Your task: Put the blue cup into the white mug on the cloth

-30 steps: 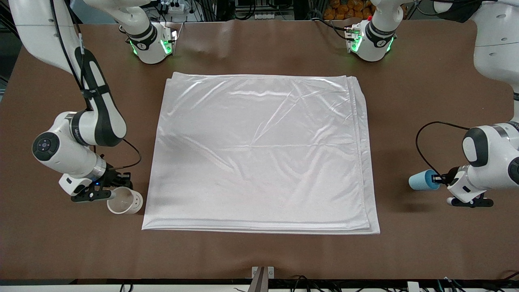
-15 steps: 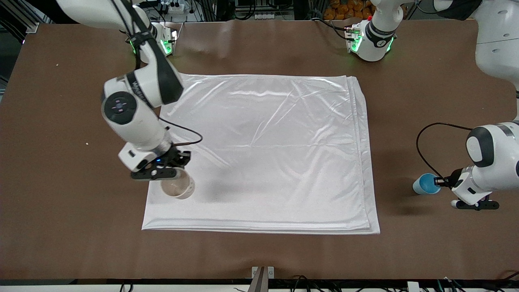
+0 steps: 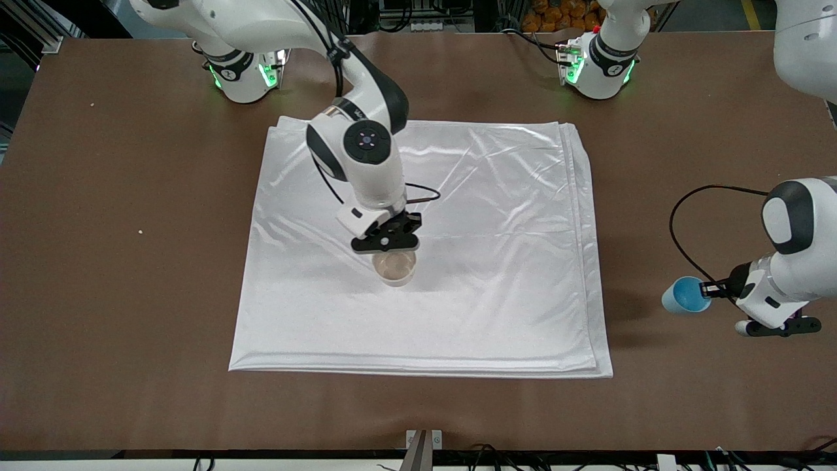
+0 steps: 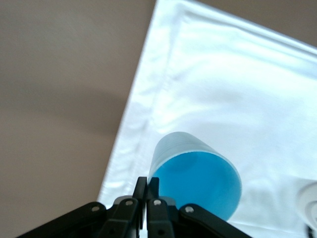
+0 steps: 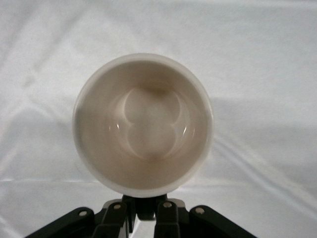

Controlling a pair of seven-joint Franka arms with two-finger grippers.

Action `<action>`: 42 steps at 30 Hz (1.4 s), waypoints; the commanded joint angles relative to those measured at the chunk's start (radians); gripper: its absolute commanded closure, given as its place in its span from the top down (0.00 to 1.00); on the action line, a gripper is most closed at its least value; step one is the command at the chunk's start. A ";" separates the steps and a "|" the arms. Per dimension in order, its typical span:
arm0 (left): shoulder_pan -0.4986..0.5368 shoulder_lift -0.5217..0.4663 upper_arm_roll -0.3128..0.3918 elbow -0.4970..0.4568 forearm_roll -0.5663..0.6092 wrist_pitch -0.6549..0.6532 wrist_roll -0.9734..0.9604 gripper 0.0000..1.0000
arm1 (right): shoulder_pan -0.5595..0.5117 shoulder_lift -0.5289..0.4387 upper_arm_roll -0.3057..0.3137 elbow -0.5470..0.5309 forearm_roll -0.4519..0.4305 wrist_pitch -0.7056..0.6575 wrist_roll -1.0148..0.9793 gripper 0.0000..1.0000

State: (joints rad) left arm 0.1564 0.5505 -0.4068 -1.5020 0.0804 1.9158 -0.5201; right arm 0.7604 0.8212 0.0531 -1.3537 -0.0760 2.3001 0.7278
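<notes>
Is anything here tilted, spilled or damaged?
Only the small light-blue tapered cup looks tilted: the left end effector pinches its rim above bare table, mouth tipped sideways. The off-white ceramic mug, upright in the right end effector, is empty. Nothing is spilled.

The white mug's [image 3: 395,267] handle is hidden under the right gripper [image 3: 387,243], its dotted side seemingly too small to make out, and the left arm [image 3: 794,255] runs off frame.

Cloth: large shiny white satin-like cloth [image 3: 458,196] is lying flat on the brown surface [image 3: 98,229].
Mug: small off-white ceramic mug [image 3: 395,268] is hanging over the cloth's middle.
Cup: small light-blue tapered cup [image 3: 684,296] is hanging over the surface at the left arm's end.
</notes>
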 commanded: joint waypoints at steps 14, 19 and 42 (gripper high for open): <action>-0.187 -0.014 -0.093 -0.017 0.001 -0.027 -0.392 0.00 | 0.016 0.001 -0.004 0.038 -0.013 -0.016 0.012 1.00; -0.231 -0.011 -0.089 -0.015 0.001 -0.027 -0.437 0.00 | 0.002 -0.039 -0.003 0.030 -0.010 -0.028 0.005 1.00; -0.380 0.035 -0.086 0.046 0.007 0.034 -0.574 0.00 | -0.197 -0.393 0.146 -0.064 -0.005 -0.333 -0.080 1.00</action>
State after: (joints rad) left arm -0.1996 0.5561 -0.5029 -1.4859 0.0805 1.9182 -1.0698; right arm 0.6200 0.5497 0.1673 -1.3196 -0.0760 2.0039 0.6775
